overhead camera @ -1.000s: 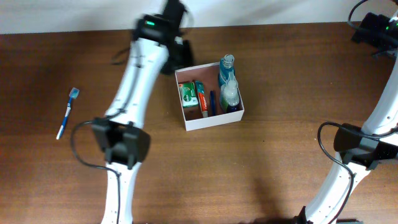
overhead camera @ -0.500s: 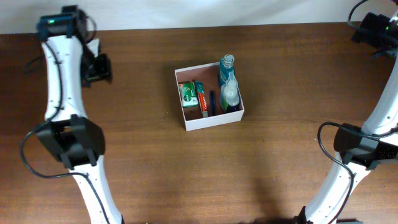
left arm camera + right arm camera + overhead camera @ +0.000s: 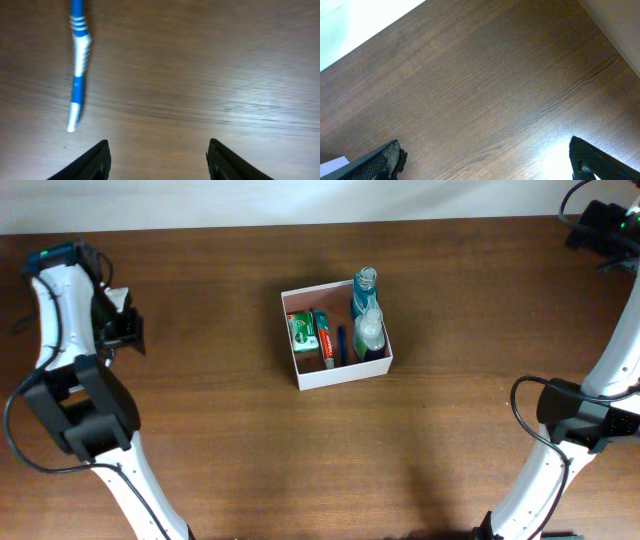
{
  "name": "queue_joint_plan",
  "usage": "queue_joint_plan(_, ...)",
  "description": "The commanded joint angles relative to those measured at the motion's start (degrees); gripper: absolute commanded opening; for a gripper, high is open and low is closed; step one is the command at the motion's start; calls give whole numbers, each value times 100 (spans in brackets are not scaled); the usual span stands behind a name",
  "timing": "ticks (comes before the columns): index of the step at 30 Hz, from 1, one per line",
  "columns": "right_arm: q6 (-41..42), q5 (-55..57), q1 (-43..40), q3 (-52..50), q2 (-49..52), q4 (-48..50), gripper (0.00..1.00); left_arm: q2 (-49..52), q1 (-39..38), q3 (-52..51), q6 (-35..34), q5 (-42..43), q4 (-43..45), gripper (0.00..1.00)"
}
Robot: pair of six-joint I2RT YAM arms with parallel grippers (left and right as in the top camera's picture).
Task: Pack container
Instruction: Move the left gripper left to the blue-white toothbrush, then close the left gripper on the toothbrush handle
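The container [image 3: 345, 374] is seen in the overhead view near the middle of the table [image 3: 470, 430], turned slightly askew to the table's edges. It is a square, shallow, open-topped box with thin white walls. A pinkish-brown inside is shown in the bare strip at its far end.

Toiletries are packed in it side by side. A green packet [image 3: 300, 332] is laid near the left wall, and a red and white tube [image 3: 322, 338] is laid just beside it. A slim dark-blue item [image 3: 341, 346] comes next; what it is cannot be told. Along the right wall 2 bottles are lined up: a blue bottle [image 3: 363, 295] at the far end and a paler bottle [image 3: 371, 332] just in front of it.

The left gripper [image 3: 159, 160] is held over the left side of the table, well apart from the container. In the left wrist view its 2 dark fingers are spread, with only bare wood between them. A blue and white toothbrush [image 3: 77, 65] is seen lying on the wood beyond the left finger, not touched by it; its upper end is cut off by the picture's edge.

The right gripper [image 3: 490, 162] is held near the far right corner of the table, also well apart from the container. Its fingers are spread wide, with nothing but bare wood between them.
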Motion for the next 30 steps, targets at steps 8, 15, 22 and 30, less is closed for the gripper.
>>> queue_joint_plan(8,31,-15,-17,-20,101,-35,98,-122,568,-540,1080,-269,837,62)
queue_joint_plan(15,31,-15,-17,-20,101,-35,98,-120,684,-909,1357,-210,1250,62)
queue_joint_plan(22,31,-15,-17,-20,101,-35,98,-120,699,-1217,1357,-20,1631,62)
queue_joint_plan(30,31,-15,-17,-20,101,-35,98,-120,708,-1471,1357,-15,1878,62)
